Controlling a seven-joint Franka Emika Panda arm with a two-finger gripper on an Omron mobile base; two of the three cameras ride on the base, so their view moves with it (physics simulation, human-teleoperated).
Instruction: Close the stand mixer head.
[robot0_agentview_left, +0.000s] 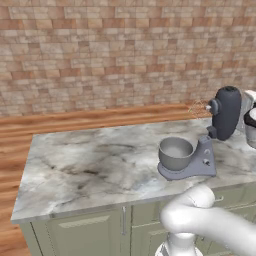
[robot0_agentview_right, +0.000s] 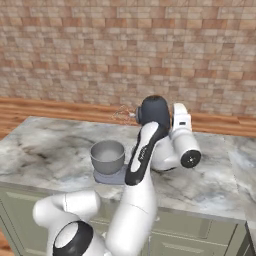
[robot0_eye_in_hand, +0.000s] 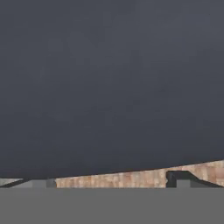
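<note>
Gripper (robot0_eye_in_hand: 111, 183), fingers spread, against the raised stand mixer head (robot0_agentview_left: 226, 112); closing not yet done.

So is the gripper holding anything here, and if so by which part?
Nothing is held. The gripper is open, its fingertips spread wide with brick wall between them, right up against the raised stand mixer head.

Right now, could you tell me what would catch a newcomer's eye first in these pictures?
The stand mixer head stands tilted up, its whisk raised above the silver bowl on the marble counter. In the hand view, the dark head looms just ahead of the hand.
</note>
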